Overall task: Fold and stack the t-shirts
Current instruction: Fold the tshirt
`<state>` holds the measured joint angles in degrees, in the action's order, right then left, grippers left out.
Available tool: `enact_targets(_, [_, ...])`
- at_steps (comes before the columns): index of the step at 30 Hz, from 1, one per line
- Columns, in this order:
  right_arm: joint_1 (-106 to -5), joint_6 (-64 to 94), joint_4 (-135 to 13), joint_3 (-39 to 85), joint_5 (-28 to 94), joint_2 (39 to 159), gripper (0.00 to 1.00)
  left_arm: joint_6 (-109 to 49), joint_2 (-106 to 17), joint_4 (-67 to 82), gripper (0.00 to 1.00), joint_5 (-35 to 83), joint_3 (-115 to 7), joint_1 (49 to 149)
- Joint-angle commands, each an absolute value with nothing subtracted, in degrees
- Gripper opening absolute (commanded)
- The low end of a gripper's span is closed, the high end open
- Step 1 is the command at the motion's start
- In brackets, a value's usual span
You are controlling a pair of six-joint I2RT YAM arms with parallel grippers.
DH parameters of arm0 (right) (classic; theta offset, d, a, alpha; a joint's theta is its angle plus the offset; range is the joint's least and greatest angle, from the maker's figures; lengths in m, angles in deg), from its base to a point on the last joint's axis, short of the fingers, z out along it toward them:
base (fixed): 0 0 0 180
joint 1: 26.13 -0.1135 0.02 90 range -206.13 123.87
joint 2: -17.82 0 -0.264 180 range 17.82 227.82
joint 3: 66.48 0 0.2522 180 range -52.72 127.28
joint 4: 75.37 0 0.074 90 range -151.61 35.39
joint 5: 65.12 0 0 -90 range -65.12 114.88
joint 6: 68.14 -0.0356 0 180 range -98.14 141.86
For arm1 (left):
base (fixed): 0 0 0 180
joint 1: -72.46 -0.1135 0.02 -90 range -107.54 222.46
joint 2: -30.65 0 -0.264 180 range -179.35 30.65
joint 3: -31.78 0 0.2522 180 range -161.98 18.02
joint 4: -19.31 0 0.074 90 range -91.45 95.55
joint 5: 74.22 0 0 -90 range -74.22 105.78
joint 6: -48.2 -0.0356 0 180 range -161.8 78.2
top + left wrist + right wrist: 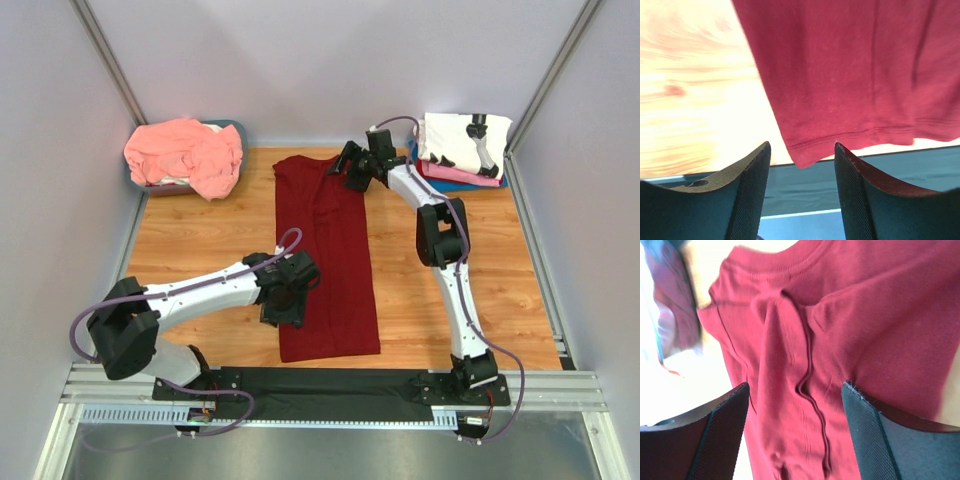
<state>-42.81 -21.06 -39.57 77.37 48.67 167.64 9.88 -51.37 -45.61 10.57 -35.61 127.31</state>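
Observation:
A dark red t-shirt [326, 262] lies as a long folded strip down the middle of the wooden table, collar at the far end. My left gripper [287, 308] hovers at the strip's near left edge. In the left wrist view it [802, 146] is open, and the shirt's hem corner [805, 152] lies just beyond the fingertips. My right gripper [352, 166] is over the collar end. It [795, 386] is open above a wrinkled ridge [807, 385] of the red cloth. A salmon-pink t-shirt [185, 155] is heaped at the back left. A white printed t-shirt [462, 140] tops pink and blue ones [462, 177].
The salmon-pink heap sits in a grey-blue bin [237, 129] against the back left corner. A black mat [330, 385] covers the table's near edge between the arm bases. Grey walls close in the left, back and right sides.

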Motion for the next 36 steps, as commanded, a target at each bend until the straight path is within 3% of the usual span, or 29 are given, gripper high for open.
enact_targets(1, [-42.5,-17.6,-34.4,74.2,50.2,158.7,0.77,8.6,-46.7,-51.7,0.62,4.7,-38.3,127.5])
enact_targets(6, [-42.5,-14.0,-30.5,69.6,51.3,149.1,0.87,9.7,-38.0,-51.4,0.63,4.6,-34.8,127.5])
enact_targets(11, [-42.6,-8.6,-24.3,60.2,48.8,134.9,0.89,11.8,-29.6,-48.1,0.63,7.3,-27.6,127.4])
enact_targets(18, [-43.4,-9.1,-25.1,21.2,36.6,105.4,0.88,13.0,-25.9,-38.8,0.59,14.1,-16.9,128.1])
enact_targets(23, [-48.3,-11.6,-26.9,-7.3,35.0,82.7,0.8,15.0,-25.5,-35.7,0.58,15.3,-13.3,129.8])
enact_targets(24, [-49.1,-12.6,-26.2,-9.9,34.9,80.0,0.73,15.3,-24.4,-35.3,0.58,15.4,-12.1,129.9])
enact_targets(26, [-50.5,-14.0,-23.5,-14.7,36.3,72.7,0.68,15.9,-23.1,-33.8,0.58,15.4,-10.9,130.4])
enact_targets(31, [-53.9,-24.3,-22.7,-28.0,38.4,55.4,0.65,16.5,-22.5,-30.2,0.58,16.7,-7.5,130.5])
enact_targets(36, [-58.6,-29.8,-25.0,-32.4,37.6,53.5,0.61,17.8,-23.2,-28.0,0.57,17.1,-6.1,130.9])
